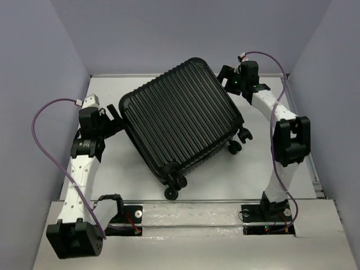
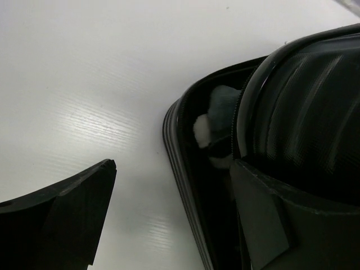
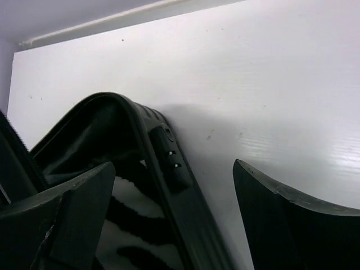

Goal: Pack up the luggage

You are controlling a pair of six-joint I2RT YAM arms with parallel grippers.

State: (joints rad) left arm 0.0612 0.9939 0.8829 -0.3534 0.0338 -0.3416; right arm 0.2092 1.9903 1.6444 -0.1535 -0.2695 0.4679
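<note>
luggage [image 1: 180,121] flat, long axis diagonal, wheels [image 1: 171,193] near-right; seemingly ajar

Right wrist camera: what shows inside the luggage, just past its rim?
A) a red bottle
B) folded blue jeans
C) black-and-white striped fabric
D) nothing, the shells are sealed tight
C: black-and-white striped fabric shows inside the luggage, just behind its dark rim, so the shells are not fully shut.
</note>
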